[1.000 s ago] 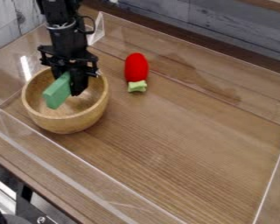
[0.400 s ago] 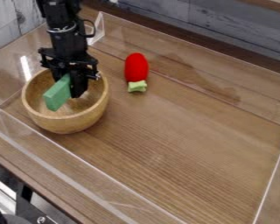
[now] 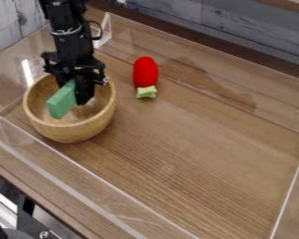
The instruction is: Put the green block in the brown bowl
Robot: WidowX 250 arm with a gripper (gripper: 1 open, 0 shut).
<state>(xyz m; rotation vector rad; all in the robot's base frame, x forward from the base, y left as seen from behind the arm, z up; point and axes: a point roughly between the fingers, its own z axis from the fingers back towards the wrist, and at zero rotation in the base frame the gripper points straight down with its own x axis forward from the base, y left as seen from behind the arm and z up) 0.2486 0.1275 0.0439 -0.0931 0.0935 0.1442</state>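
1. The black arm comes down from the upper left of the frame, and its jaws point(image 3: 78, 86) point straight down over the brown bowl point(image 3: 70, 112).
2. The jaws are clenched on the upper end of the green block point(image 3: 64, 97), one finger on each side of it.
3. The green block hangs tilted from the jaws, its lower end slanting toward the lower left, inside the rim of the brown bowl.
4. Whether that lower end touches the bowl's floor cannot be told from this view.
5. The brown bowl sits at the left of the frame on the wooden tabletop point(image 3: 202, 140), near a clear wall that edges the tabletop.
6. A small red object with a green base point(image 3: 145, 75) lies on the tabletop to the right of the bowl, apart from it and from the jaws.
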